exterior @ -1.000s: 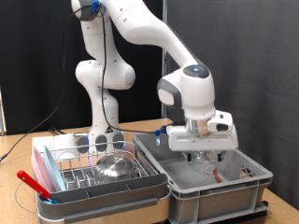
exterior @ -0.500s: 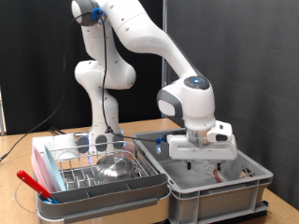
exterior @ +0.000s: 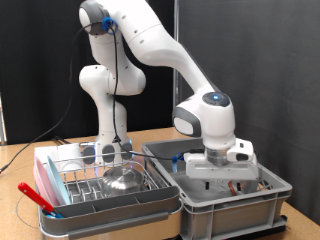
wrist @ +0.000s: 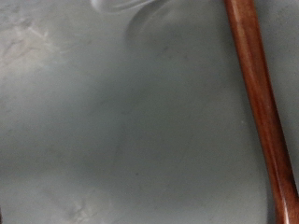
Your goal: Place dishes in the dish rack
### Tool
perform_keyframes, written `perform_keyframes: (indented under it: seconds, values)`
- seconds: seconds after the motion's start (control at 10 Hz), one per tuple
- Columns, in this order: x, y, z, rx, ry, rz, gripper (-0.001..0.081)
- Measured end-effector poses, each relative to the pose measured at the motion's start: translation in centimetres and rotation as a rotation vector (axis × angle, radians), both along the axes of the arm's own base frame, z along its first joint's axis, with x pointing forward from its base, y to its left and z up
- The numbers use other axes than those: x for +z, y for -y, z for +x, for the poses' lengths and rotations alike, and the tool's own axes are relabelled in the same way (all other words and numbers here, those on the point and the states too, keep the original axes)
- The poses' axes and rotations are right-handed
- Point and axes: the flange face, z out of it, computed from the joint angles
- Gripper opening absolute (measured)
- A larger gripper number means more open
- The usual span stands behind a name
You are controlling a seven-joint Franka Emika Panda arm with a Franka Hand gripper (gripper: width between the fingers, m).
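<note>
My gripper [exterior: 222, 168] is lowered into the deep grey crate [exterior: 230, 206] at the exterior view's right. Its fingertips show above the crate's front wall. The wrist view shows no fingers, only the grey crate floor [wrist: 121, 121] close up and a reddish-brown handle [wrist: 262, 112] lying across it. The dish rack [exterior: 95, 178], silver wire in a grey tray, stands at the left. A shiny steel bowl [exterior: 123, 180] sits in it, with clear glassware [exterior: 108, 152] at its back. A pale blue plate shows at its left.
A red-handled utensil [exterior: 35, 197] lies at the rack's front left corner. Small items [exterior: 262, 185] lie in the crate's right part. The robot base [exterior: 108, 120] stands behind the rack. A cable [exterior: 20, 150] runs over the table at the far left.
The gripper has moved down into the grey crate and a little to the exterior view's right. The rack and its contents have not moved.
</note>
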Motion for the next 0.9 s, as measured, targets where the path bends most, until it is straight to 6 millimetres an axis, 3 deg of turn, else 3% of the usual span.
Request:
perform_keyframes:
  seconds: [0.9]
  values:
    - [-2.4,-1.6,1.3,-0.041,-0.071,-0.023,0.0809]
